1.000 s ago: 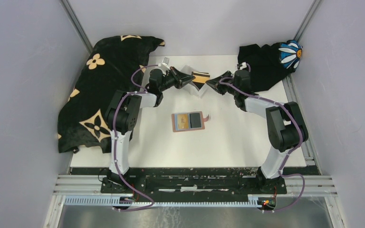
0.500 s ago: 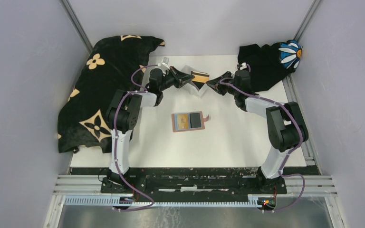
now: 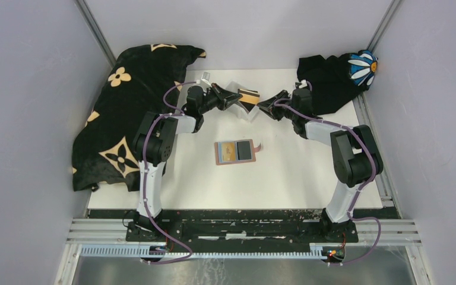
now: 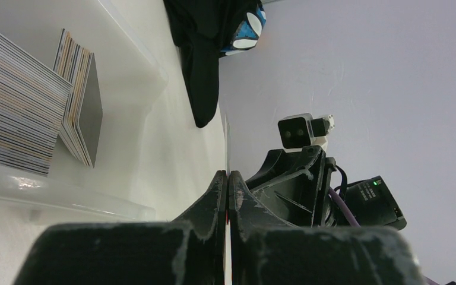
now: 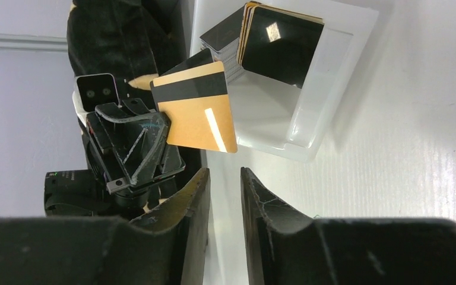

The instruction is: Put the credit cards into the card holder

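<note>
My left gripper [image 3: 240,97] is shut on a gold-yellow credit card [image 3: 250,95] with a black stripe and holds it up over the white tray. In the left wrist view its jaws [image 4: 227,176] pinch the card edge-on [image 4: 226,139]. The right wrist view shows the card's face [image 5: 196,108] and the left gripper [image 5: 132,148] behind it. My right gripper [image 3: 265,107] is open and empty, facing that card from the right, a short gap away [image 5: 224,178]. The tan card holder [image 3: 236,152] lies open at mid-table with a gold card and a dark card in it.
The white tray [image 5: 332,65] holds leaning stacks of cards [image 5: 273,44], also seen in the left wrist view [image 4: 18,113]. A black patterned cloth [image 3: 130,107] lies at the left. A black cloth with a daisy item [image 3: 332,80] lies at the back right.
The right arm has shifted very slightly to the left. The left gripper holds the gold card in the same place.
</note>
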You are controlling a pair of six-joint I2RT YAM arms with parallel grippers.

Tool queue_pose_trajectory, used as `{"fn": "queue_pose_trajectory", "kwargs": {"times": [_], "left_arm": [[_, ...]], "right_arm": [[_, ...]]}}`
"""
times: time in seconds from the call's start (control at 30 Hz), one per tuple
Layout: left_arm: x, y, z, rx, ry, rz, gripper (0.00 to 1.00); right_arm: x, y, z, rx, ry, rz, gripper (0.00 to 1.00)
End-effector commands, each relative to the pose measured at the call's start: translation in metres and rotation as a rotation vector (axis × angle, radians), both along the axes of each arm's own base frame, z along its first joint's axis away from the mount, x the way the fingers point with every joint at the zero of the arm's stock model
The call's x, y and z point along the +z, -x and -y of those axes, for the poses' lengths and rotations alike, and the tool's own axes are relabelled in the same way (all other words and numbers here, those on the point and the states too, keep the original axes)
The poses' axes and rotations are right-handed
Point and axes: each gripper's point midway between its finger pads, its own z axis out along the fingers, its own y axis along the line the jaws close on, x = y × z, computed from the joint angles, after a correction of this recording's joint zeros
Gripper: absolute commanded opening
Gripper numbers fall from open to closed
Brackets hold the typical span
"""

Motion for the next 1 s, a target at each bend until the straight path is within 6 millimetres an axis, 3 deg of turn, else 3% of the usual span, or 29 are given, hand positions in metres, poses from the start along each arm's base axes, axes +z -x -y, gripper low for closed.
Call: {"fn": "queue_pose_trajectory", "kwargs": {"times": [0.0, 0.47, 0.97], "left_arm": [[0.019, -0.006, -0.002, -0.003, 0.003, 0.097, 0.03], [0.019, -0.002, -0.001, -0.012, 0.016, 0.092, 0.03], [0.013, -0.002, -0.002, -0.008, 0.009, 0.085, 0.03]], "right_arm": [[0.020, -0.011, 0.000, 0.006, 0.001, 0.078, 0.34], [0.013, -0.024, -0.003, -0.001, -0.018, 0.076, 0.33], [0.030, -0.026, -0.006, 0.008, -0.050, 0.108, 0.32]]}}
